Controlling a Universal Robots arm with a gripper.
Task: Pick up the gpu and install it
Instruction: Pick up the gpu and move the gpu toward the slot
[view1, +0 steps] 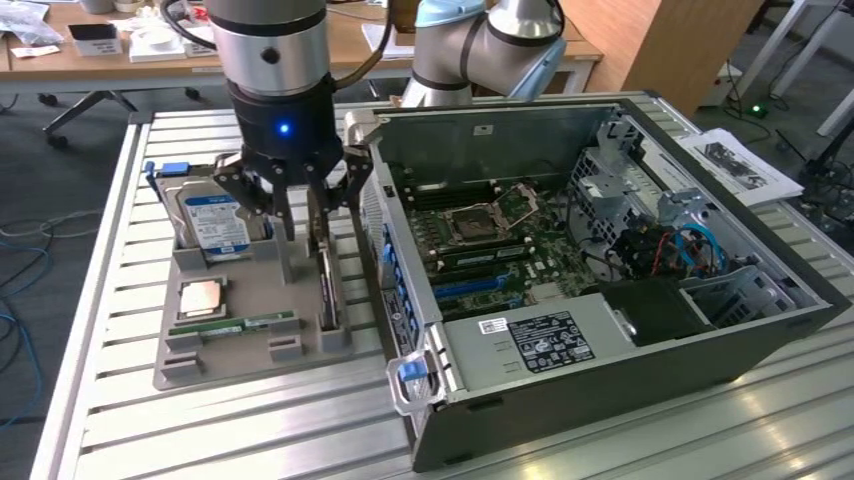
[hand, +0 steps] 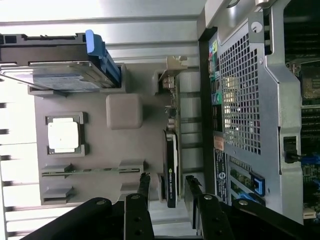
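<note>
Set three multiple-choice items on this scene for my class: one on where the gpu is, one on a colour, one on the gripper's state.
1. Where is the gpu?
A. On edge in the tray, at its side nearest the case
B. Inside the case
C. Lying loose outside the tray

2. What colour is the hard drive label?
A. Red
B. Blue
C. Yellow

3. The gripper is:
A. shut on the gpu
B. open, one finger on either side of the gpu
C. shut on the hard drive

Key:
1 A, it stands in the tray slot beside the case.
2 B, the label is blue.
3 B, the wrist view shows gaps between fingers and gpu.
</note>
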